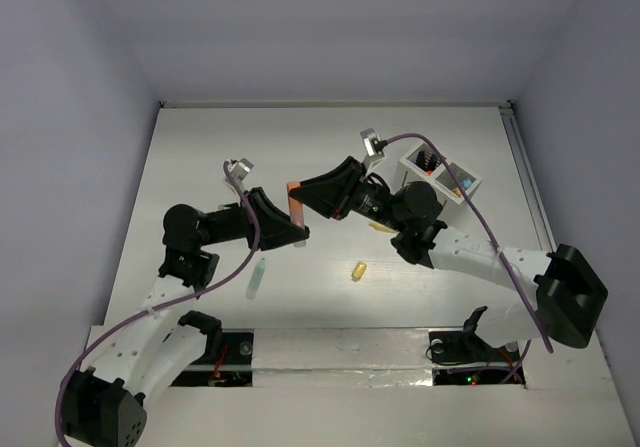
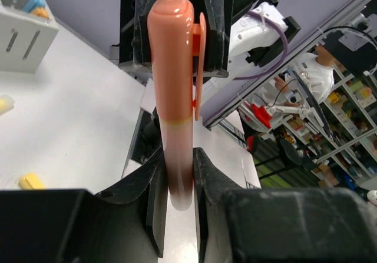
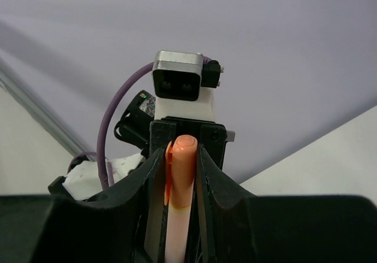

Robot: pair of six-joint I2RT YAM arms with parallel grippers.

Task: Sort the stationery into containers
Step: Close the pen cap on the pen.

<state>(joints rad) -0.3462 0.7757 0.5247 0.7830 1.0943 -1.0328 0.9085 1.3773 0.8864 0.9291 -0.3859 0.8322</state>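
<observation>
We see the orange highlighter (image 1: 295, 203) held off the surface (image 1: 200, 147) at mid-frame, its long axis roughly upright, cap uppermost, shared between both claws. The left claw (image 2: 178, 157) is clamped tight on the pale barrel. The right claw (image 3: 180, 151) is closed around the orange cap. The white divided box (image 1: 412, 167) sits upper right, nearer the right arm (image 1: 470, 257). One compartment holds black pieces, another light blue and orange ones.
</observation>
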